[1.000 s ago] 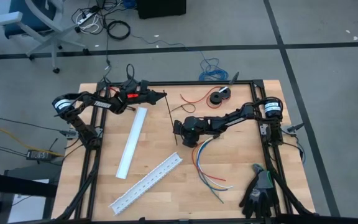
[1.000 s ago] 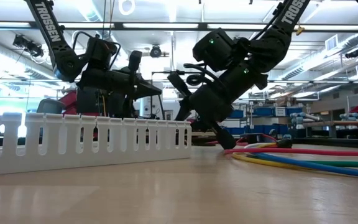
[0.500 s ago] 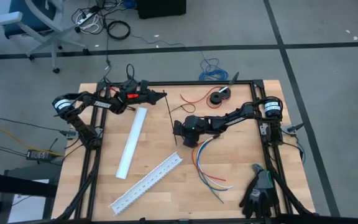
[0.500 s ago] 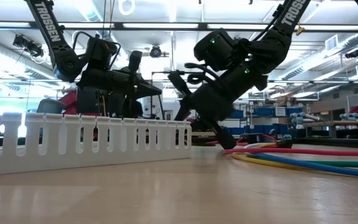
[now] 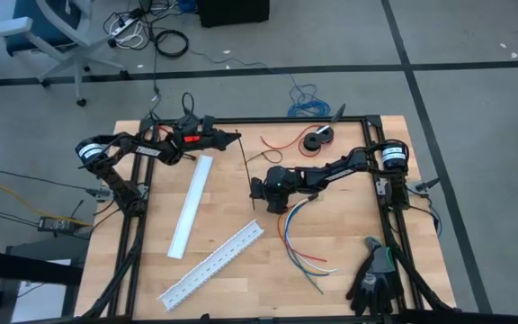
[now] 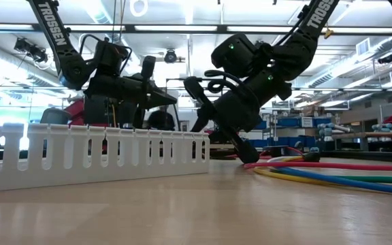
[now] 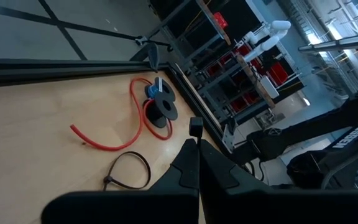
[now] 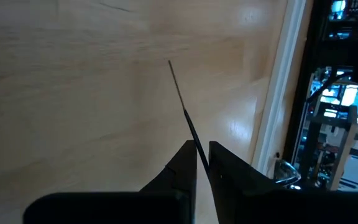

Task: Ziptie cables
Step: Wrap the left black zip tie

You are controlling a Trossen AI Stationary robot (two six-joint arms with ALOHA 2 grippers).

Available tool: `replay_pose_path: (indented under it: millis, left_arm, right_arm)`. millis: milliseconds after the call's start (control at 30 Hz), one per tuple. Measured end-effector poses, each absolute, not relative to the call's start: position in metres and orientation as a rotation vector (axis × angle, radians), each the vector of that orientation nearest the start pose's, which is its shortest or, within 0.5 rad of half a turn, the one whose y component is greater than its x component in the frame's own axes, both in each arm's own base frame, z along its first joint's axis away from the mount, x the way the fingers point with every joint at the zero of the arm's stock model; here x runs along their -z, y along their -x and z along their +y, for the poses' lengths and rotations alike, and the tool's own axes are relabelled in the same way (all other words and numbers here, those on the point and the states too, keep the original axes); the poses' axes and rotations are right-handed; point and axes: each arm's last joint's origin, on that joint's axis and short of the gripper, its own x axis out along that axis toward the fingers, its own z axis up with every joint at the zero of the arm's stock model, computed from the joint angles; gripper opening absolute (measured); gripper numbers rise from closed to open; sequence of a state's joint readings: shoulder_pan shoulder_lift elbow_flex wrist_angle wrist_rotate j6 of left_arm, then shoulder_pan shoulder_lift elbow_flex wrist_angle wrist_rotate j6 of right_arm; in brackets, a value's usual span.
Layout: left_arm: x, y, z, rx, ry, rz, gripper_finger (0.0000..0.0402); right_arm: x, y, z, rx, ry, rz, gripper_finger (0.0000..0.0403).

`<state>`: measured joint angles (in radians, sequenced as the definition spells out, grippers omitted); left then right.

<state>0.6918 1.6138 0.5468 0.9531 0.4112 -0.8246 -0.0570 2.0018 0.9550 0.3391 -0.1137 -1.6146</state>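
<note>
Slotted duct [image 5: 211, 265]: white, lies slantwise near the table's front edge
Plain white cover [image 5: 192, 205]: lies just behind it, apart
Spool [image 5: 317, 139]: black, at the far edge beside a loose red wire [image 5: 277, 144]
Gloves [image 5: 372, 277]: dark pair, front right corner
Looped zip tie [image 7: 127, 172]: black, on the wood

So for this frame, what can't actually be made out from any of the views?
- Zip tie: its lower end vanishes between the right gripper's fingers in the right wrist view.
- Cables in the low view run off the picture's edge.
- Left gripper: whether it holds anything is too small to tell.
</note>
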Motion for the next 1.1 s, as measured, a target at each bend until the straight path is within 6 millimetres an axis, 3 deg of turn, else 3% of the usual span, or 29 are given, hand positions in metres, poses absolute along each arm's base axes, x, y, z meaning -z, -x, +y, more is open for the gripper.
replay_pose_path:
  millis: [333,533,633,733,833,933,1100]
  left_arm:
    - [-0.171,-0.235,0.181,-0.317,0.873,-0.027,0.0000]
    - [-0.170,-0.235,0.181,-0.351,0.841,-0.032,0.0000]
    - [-0.170,-0.235,0.181,-0.364,0.798,-0.026,0.0000]
    - [-0.170,-0.238,0.176,-0.339,0.701,0.000,0.0000]
    - [-0.168,-0.244,0.165,-0.307,0.593,0.034,0.0000]
    - [-0.162,-0.249,0.151,-0.325,0.510,0.064,0.0000]
    - [-0.162,-0.257,0.128,-0.294,0.365,0.047,0.0000]
  right_arm:
    - [-0.099,-0.378,-0.017,-0.597,1.437,0.489,0.0003]
    - [-0.104,-0.381,-0.025,-0.434,1.228,0.512,0.0000]
    - [-0.113,-0.383,-0.037,-0.309,1.027,0.488,0.0000]
    - [-0.121,-0.381,-0.048,-0.253,0.711,0.454,0.0000]
    - [-0.140,-0.381,-0.065,-0.206,0.387,0.351,0.0000]
    - [-0.143,-0.377,-0.089,-0.174,0.093,0.330,0.0000]
    - [-0.147,-0.371,-0.109,-0.215,-0.184,0.308,0.0000]
